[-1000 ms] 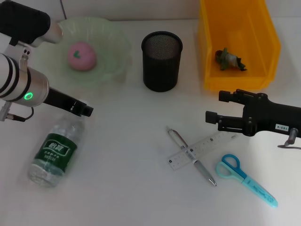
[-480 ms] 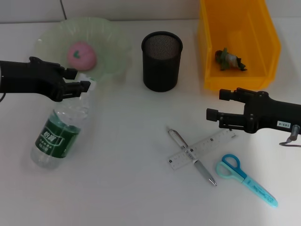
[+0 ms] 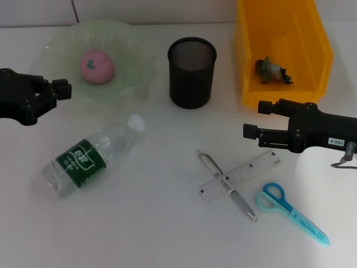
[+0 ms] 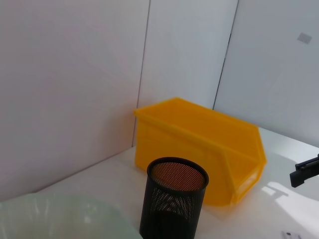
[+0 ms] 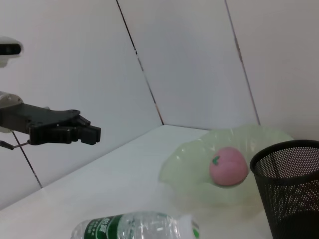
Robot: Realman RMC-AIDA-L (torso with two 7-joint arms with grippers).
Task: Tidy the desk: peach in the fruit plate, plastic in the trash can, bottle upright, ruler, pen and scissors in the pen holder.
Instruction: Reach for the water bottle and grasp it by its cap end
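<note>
Two steps are left undone. The bottle (image 3: 93, 162) lies on its side on the table (image 3: 156, 223), apart from the left pincer (image 3: 61, 90), whose state cannot be told; rolling is risked. Ruler (image 3: 240, 175) and pen (image 3: 227, 185) lie crossed, scissors beside them, below the open right pincer (image 3: 251, 121); a double pick is possible.

Both arms end in matte black, blocky pincers: the left pincer (image 3: 61, 89) and the right pincer (image 3: 257, 120). A small white label and a thin grey cable (image 3: 347, 157) mark the right arm.
</note>
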